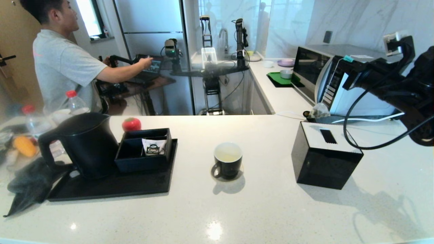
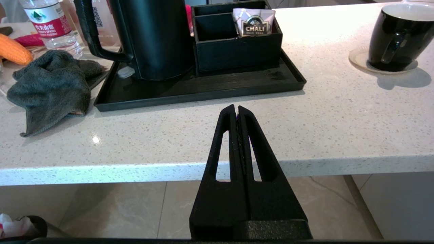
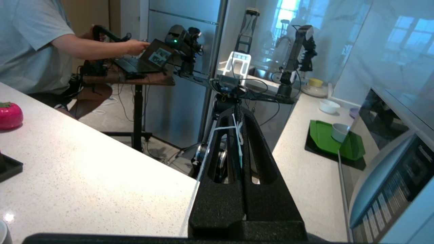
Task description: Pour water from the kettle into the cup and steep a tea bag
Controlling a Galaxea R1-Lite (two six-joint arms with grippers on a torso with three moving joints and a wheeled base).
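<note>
The head camera looks down across the white counter (image 1: 237, 210). The left wrist camera, low at the counter's near edge, shares the kettle (image 1: 84, 145) and cup (image 1: 228, 160) beyond its pincer. The right wrist camera faces across the counter's far edge into the kitchen.

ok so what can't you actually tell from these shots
- Kettle fill level: opaque walls and shut lid, every view.
- Tea bag in right wrist view: hidden behind right gripper; only its string shows.
- Cup contents in left wrist view: side-on, rim cut by the edge.
- Left gripper: outside head view.

Marble wall (image 1: 356, 20), speckled white countertop (image 1: 257, 210)
</note>
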